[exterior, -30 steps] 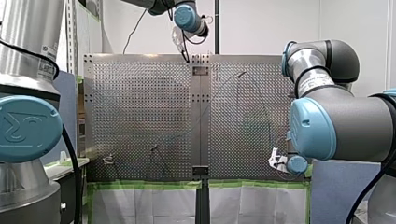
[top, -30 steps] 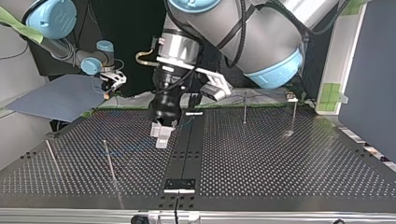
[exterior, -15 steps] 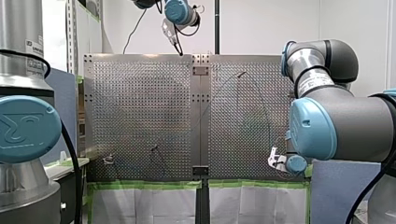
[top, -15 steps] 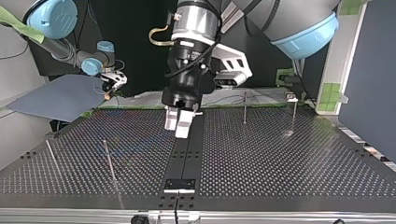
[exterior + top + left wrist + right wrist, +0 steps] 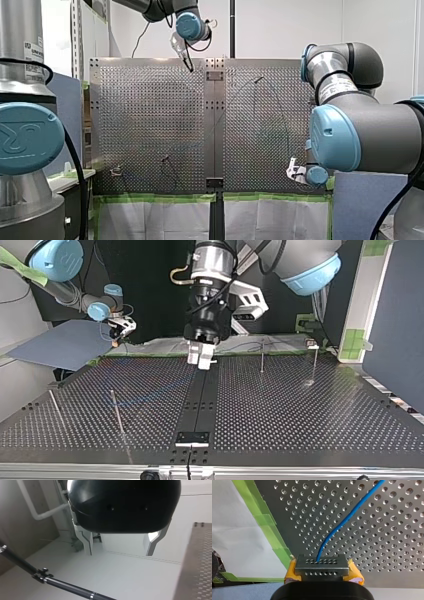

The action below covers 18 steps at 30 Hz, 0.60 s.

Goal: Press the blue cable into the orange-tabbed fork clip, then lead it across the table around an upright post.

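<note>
At the upper middle of the top view, my left gripper hangs just above the far edge of the perforated table, its pale fingers pointing down over the dark centre strip. Its own wrist view shows the two fingers spread wide apart, with a black rod crossing well ahead of them. Toward the upper left of the top view, my right gripper sits off the table's far corner, just beside a blue-grey sheet. In the right wrist view its yellow-orange pads are pressed together on the end of the blue cable, which runs out ahead of the fingers and curves away over the perforated plate. Green tape lines the table edge beside the gripper. Thin upright posts stand on the table, two at the top view's right and two at its lower left.
</note>
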Motion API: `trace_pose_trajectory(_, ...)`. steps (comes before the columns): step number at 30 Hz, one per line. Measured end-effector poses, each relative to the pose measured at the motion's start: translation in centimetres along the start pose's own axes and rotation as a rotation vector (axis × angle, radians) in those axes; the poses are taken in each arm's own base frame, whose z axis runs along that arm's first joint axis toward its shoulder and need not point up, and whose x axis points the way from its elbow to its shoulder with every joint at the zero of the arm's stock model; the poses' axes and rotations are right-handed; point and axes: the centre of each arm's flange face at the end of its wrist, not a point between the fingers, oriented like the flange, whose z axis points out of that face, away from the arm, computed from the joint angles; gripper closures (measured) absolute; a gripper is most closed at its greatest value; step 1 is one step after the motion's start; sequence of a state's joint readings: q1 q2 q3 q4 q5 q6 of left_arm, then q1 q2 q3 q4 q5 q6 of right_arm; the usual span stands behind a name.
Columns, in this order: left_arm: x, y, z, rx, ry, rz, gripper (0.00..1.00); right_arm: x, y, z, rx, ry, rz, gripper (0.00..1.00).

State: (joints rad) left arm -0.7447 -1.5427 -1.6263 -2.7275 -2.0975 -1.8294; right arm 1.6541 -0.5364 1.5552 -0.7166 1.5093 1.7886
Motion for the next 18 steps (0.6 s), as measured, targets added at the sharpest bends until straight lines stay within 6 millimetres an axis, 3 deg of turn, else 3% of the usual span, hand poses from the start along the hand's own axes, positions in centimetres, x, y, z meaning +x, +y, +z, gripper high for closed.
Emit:
trace_pose_trajectory(10,4.5,2.5,-2.3,-0.023,0.092,0.053,0.0,0.0,-0.1,0.0,0.003,0.0,0.0,1.0)
trace_pose_trajectory(18,10.5,5.0,-4.6,-0.045,0.209,0.131,0.0,0.1,-0.2,0.0,0.003,0.0,0.0,1.0)
